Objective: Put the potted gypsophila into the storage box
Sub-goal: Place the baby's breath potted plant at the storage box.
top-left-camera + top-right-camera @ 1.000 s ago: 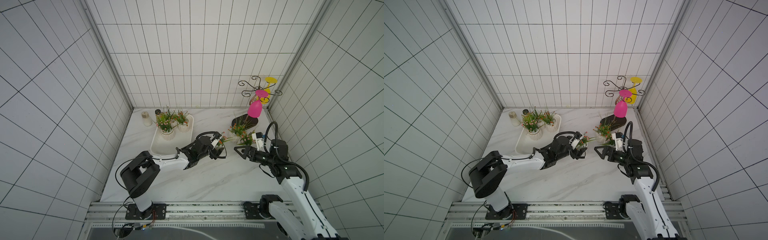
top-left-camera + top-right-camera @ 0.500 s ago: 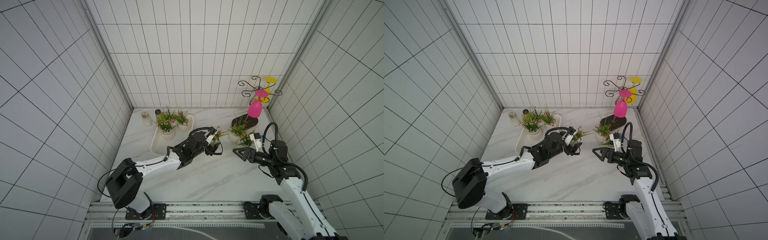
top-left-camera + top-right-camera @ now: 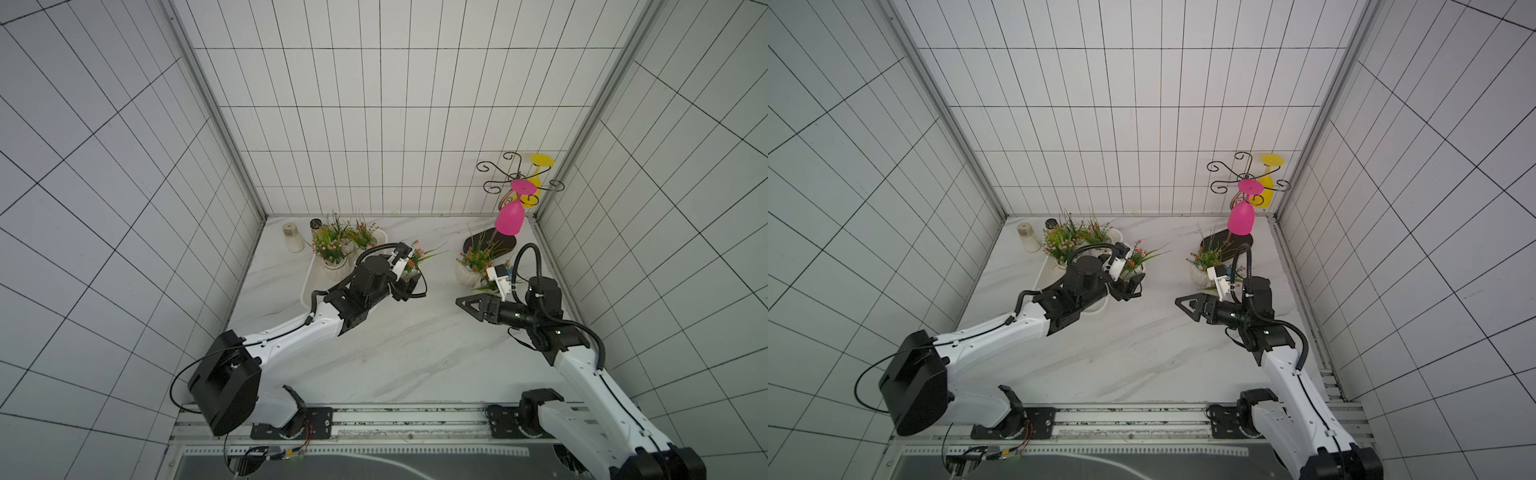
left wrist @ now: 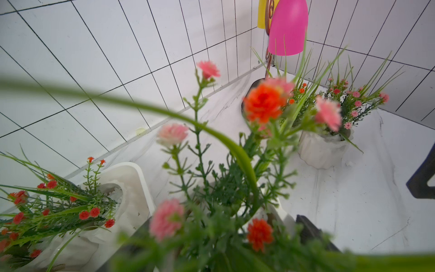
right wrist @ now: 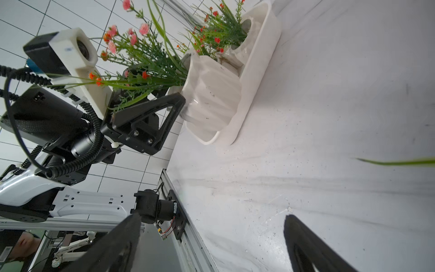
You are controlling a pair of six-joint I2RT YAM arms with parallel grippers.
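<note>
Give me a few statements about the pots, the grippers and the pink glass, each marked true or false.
1. The left gripper is closed on a white flower pot. True.
2. The right gripper grips a pot. False: it is open and empty above the table.
3. A second pot and a third pot stand inside the storage box. True.
4. No pot stands on the table. False: a lone pot stands there beside the right arm.
5. The pink glass stands upright on the table. False: it hangs upside down from the rack.
</note>
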